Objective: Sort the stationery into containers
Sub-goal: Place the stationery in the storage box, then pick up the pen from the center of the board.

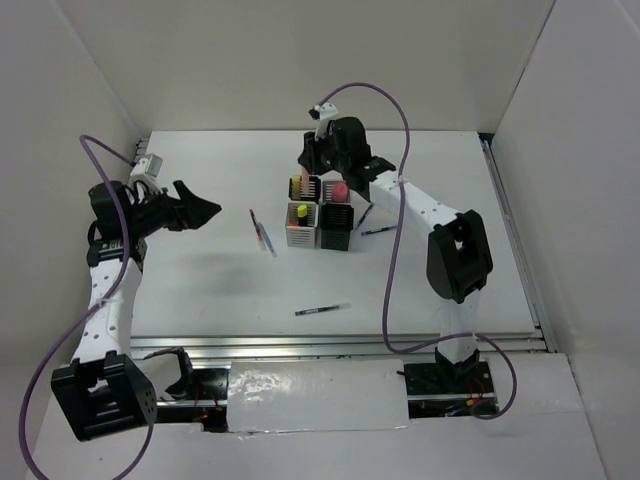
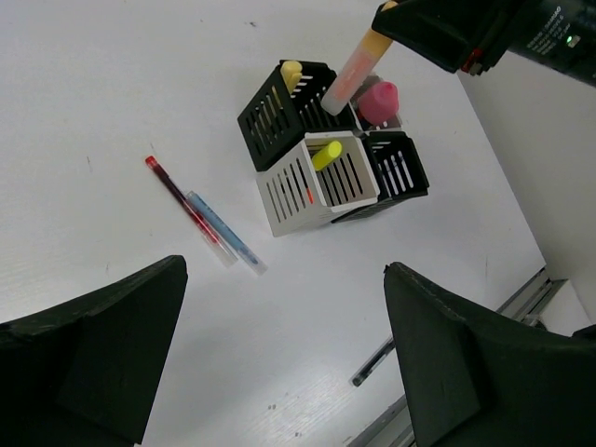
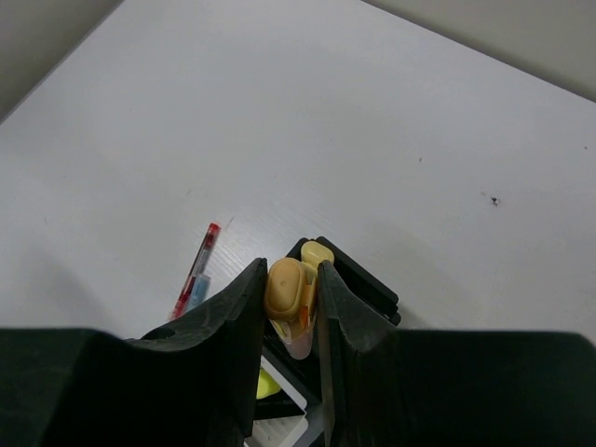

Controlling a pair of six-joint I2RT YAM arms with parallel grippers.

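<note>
Progress: three chunky highlighters (image 2: 326,154) sit in the slatted black-and-white square cups (image 2: 289,191) toward twelve o'clock, your right gripper (image 3: 290,272) pinches a peach highlighter (image 2: 352,70) above them, left gripper (image 1: 197,205) gapes empty, thin pens (image 2: 177,191) lie loose.

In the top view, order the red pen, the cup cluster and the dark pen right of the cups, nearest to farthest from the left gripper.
1. red pen, just right of the left gripper.
2. cup cluster, mid-table.
3. dark pen, beyond the cups' right side.
</note>
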